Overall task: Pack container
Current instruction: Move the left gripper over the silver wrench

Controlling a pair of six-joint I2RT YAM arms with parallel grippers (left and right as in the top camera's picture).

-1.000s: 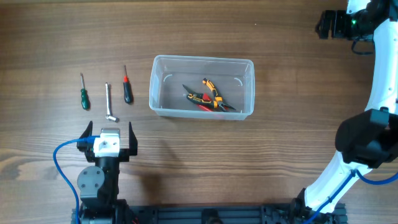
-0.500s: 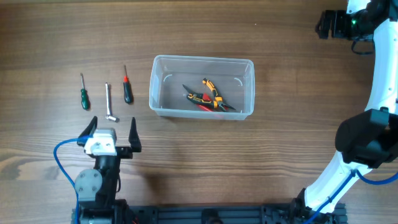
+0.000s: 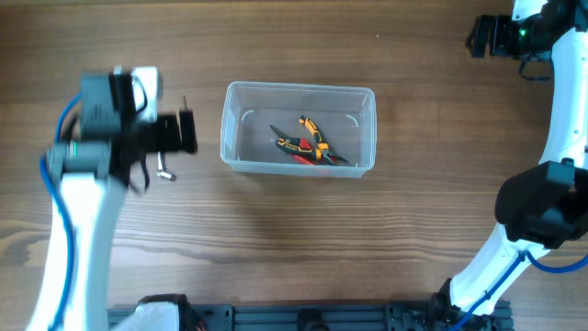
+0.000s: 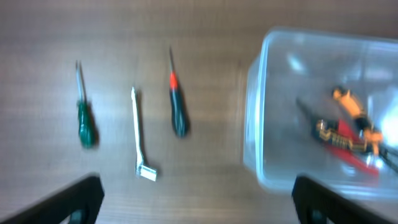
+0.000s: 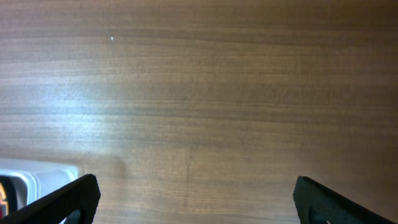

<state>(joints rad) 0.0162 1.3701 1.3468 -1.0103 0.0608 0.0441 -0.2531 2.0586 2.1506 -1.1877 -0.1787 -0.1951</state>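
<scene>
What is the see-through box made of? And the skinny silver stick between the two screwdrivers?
The container looks like clear plastic. Its walls are a bit cloudy and glossy, and you can see the tools inside right through them. The thin silver tool is probably bare metal, since it looks pale grey and shiny, but the left wrist view is blurry, so that is a guess.

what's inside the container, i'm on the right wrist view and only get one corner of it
Observer: Orange-handled pliers and a red-handled tool lie in the container.
Operator: anything out on the table
Observer: Three tools to its left: a green screwdriver, a silver L-shaped tool and a red-and-black screwdriver.
Operator: where's the left gripper
Observer: The left gripper hangs over those three, open and empty.
</scene>
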